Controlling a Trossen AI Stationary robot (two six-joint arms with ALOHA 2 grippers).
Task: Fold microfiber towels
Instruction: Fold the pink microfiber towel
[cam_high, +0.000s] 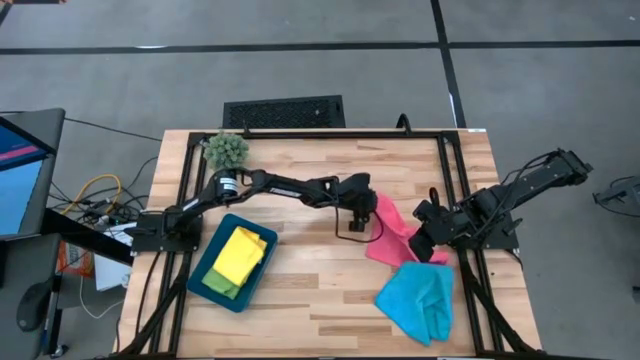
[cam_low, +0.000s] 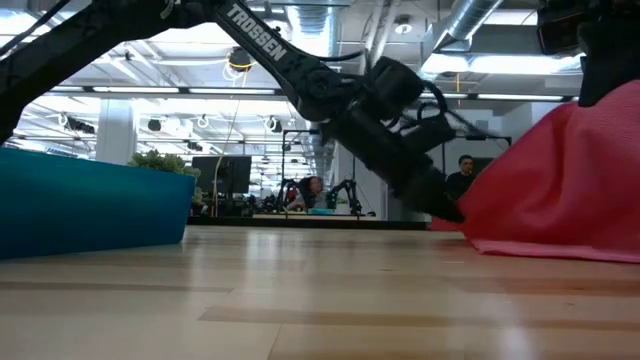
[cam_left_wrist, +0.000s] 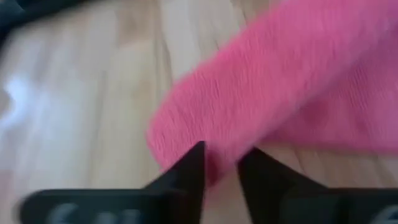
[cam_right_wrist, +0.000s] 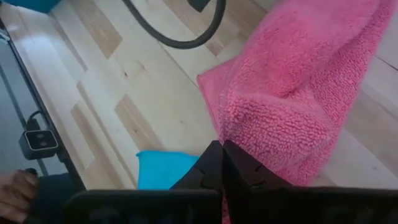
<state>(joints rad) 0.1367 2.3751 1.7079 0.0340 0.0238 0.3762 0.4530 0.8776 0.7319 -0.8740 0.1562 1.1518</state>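
Observation:
The pink towel (cam_high: 392, 235) lies right of the table's middle, with one part raised like a tent in the low view (cam_low: 560, 190). My left gripper (cam_high: 362, 222) is at its left end, low over the table. My right gripper (cam_high: 428, 240) is shut on the towel's right part and holds it up. The light blue towel (cam_high: 418, 300) lies crumpled on the table near the front right. The yellow towel (cam_high: 240, 255) lies folded in the teal tray (cam_high: 205, 285) on top of the green towel (cam_high: 224, 284). My left gripper has the pink towel's thick, rolled left end (cam_left_wrist: 186, 140) between its two fingers, which stand close together. It comes in slanting down from the table's left. That end stays low, at the table top (cam_low: 470, 222). My right gripper pinches a raised fold of the pink towel (cam_right_wrist: 249, 134) between its two shut fingers. The cloth hangs from the fingers and slopes down to the table (cam_low: 540, 245). One layer or several, I cannot tell.
A spiky green plant ball (cam_high: 227, 150) stands at the table's far left. The teal tray shows as a wall on the left in the low view (cam_low: 90, 210). A black cable loops from my left arm's wrist over the wood (cam_right_wrist: 180, 37) near the pink towel. A person's hand (cam_right_wrist: 15, 186) shows beyond the table's edge.

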